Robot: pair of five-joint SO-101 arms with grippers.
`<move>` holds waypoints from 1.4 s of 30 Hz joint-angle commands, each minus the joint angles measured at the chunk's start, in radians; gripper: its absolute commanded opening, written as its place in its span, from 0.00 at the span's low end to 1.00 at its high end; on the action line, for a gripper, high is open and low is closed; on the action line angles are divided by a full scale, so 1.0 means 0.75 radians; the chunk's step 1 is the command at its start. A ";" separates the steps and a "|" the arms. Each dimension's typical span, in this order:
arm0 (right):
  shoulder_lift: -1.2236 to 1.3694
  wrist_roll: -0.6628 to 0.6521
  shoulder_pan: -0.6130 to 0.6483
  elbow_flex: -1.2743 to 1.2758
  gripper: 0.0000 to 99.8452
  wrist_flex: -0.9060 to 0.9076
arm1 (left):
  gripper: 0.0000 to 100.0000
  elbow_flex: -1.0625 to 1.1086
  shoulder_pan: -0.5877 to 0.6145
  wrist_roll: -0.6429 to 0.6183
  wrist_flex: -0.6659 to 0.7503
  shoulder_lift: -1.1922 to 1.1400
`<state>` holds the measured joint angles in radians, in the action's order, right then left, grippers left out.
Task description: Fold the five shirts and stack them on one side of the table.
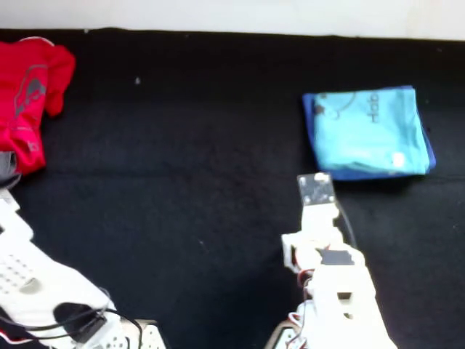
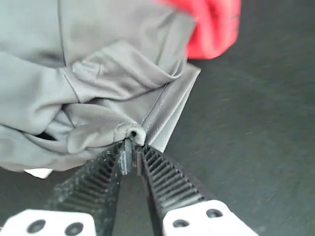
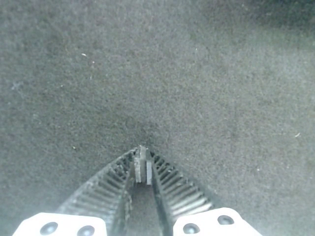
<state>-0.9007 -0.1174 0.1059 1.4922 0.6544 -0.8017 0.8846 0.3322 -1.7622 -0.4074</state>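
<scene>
A crumpled grey shirt (image 2: 88, 73) lies under my left gripper (image 2: 132, 152), which is shut on a small fold at the shirt's edge. A sliver of that grey shirt (image 1: 6, 164) peeks out at the table's left edge, below an unfolded red shirt (image 1: 29, 94), whose corner (image 2: 214, 24) lies just beyond the grey one. At the right, a folded light-blue shirt (image 1: 367, 127) rests on a folded dark-blue one (image 1: 429, 153). My right gripper (image 3: 142, 164) is shut on nothing, its tips low over bare black cloth in front of that stack.
Black cloth (image 1: 189, 160) covers the whole table, with a broad bare stretch between the red shirt and the blue stack. The left arm's white body (image 1: 36, 283) fills the front left corner. The right arm (image 1: 327, 269) stands at front centre-right.
</scene>
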 commanded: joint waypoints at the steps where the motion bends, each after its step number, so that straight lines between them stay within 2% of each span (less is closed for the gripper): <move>1: -0.017 -0.014 0.013 -0.003 0.01 -0.026 | 0.01 0.120 -0.212 -0.057 -0.023 0.347; 7: -0.017 -0.014 0.013 -0.003 0.01 -0.028 | 0.01 0.416 -0.690 -0.127 -0.018 0.866; 12: -0.017 -0.014 0.013 -0.003 0.01 -0.028 | 0.01 0.455 -1.071 -0.248 -0.016 1.063; 16: -0.017 -0.014 0.013 -0.003 0.01 -0.028 | 0.01 0.463 -1.290 -0.270 -0.016 1.081; 23: -0.017 -0.014 0.013 -0.003 0.01 -0.028 | 0.01 0.463 -1.523 -0.270 -0.016 1.079; 27: -0.017 -0.014 0.013 -0.003 0.01 -0.028 | 0.02 0.484 -1.529 -0.270 -0.016 1.067; 32: -0.017 -0.014 0.013 -0.003 0.01 -0.028 | 0.18 0.631 -1.505 -0.270 -0.016 1.006; 34: -0.017 -0.014 0.013 -0.003 0.01 -0.028 | 0.19 0.658 -1.441 -0.268 -0.016 1.001; 37: -0.017 -0.014 0.013 -0.003 0.01 -0.028 | 0.18 0.670 -1.231 -0.264 -0.016 0.995; 40: -0.017 -0.014 0.013 -0.003 0.01 -0.028 | 0.16 0.697 -0.918 -0.260 -0.016 0.989; 42: -0.017 -0.014 0.013 -0.003 0.01 -0.028 | 0.16 0.793 -0.740 -0.178 0.006 0.979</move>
<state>-0.9007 -0.1174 0.1059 1.4937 0.6513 -0.2647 0.1343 0.1435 -1.7699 0.3368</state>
